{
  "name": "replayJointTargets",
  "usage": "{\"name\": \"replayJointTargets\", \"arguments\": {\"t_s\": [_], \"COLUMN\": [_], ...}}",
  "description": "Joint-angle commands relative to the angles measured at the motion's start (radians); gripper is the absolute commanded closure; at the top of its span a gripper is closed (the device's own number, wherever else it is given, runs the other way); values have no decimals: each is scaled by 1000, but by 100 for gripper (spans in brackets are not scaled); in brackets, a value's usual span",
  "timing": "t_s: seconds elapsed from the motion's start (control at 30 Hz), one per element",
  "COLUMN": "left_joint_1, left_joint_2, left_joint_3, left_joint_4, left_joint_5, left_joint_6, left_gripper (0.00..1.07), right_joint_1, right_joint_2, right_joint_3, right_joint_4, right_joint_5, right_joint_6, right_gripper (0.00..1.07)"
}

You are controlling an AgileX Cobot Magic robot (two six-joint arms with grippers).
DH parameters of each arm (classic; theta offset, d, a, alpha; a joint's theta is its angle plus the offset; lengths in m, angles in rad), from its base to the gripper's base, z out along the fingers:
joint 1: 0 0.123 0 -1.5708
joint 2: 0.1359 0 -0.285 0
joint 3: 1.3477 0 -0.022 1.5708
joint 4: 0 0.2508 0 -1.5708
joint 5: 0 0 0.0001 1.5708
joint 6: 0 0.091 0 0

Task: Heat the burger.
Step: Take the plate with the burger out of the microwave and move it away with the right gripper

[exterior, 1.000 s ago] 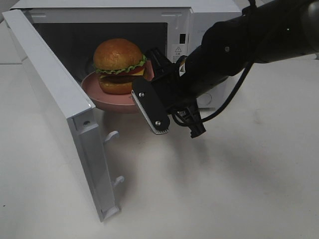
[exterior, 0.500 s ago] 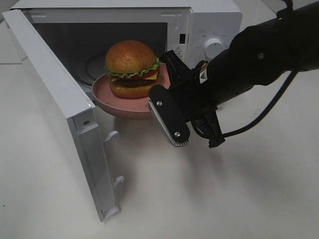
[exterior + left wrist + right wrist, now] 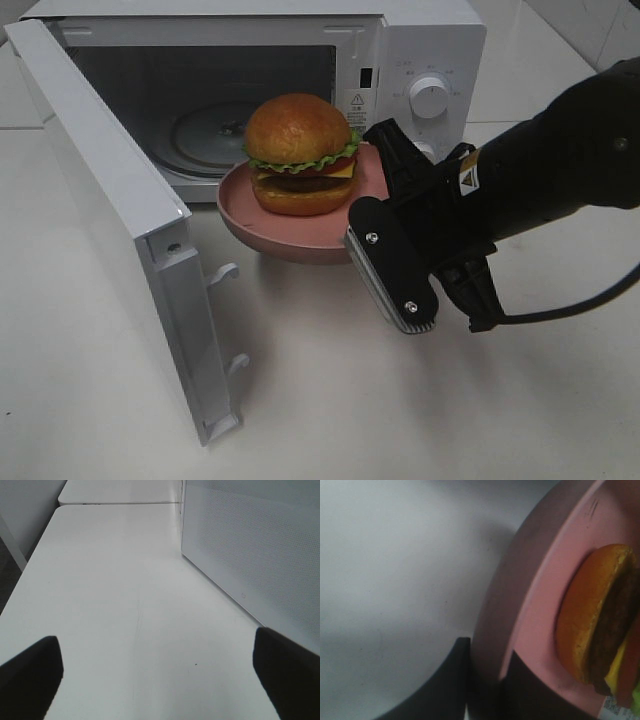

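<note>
The burger (image 3: 300, 150) stands upright on a pink plate (image 3: 290, 238), held in the air just in front of the open microwave (image 3: 425, 40). My right gripper (image 3: 372, 195) is shut on the plate's right rim and reaches in from the right. The right wrist view shows the plate rim (image 3: 540, 595) pinched between the dark fingers (image 3: 445, 680), with the burger (image 3: 592, 615) just beyond. My left gripper (image 3: 160, 672) is open over bare tabletop with nothing between its fingers, beside the microwave door (image 3: 240, 550). It is out of the exterior high view.
The microwave door (image 3: 110, 200) stands swung wide open at the left, its latch hooks (image 3: 225, 272) pointing at the plate. Inside the cavity lies the glass turntable (image 3: 205, 125). The white table (image 3: 330, 410) spreads in front of it.
My right gripper has carried the plate and burger out of the microwave's mouth, rightward and toward the front. The left gripper shows no change.
</note>
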Motion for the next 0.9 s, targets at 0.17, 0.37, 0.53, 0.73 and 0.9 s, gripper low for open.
{"name": "replayJointTargets", "arguments": {"t_s": [0.17,0.37,0.53,0.73,0.9], "left_joint_1": [0,0,0,0,0], "left_joint_2": [-21,-21,-21,-21,-21], "left_joint_3": [2,2,2,2,2], "left_joint_4": [3,3,3,3,3], "left_joint_5": [-1,-1,-1,-1,-1], "left_joint_6": [0,0,0,0,0], "left_gripper": [9,9,9,9,9], "right_joint_1": [0,0,0,0,0], "right_joint_2": [-86,-169,-228,-307,-373], "right_joint_3": [46,106,154,206,243], "right_joint_4": [0,-9,-9,-9,-9], "right_joint_5": [-72,-65,-65,-63,-42], "right_joint_6": [8,35,35,37,51], "right_gripper": [107,107,107,107,107]}}
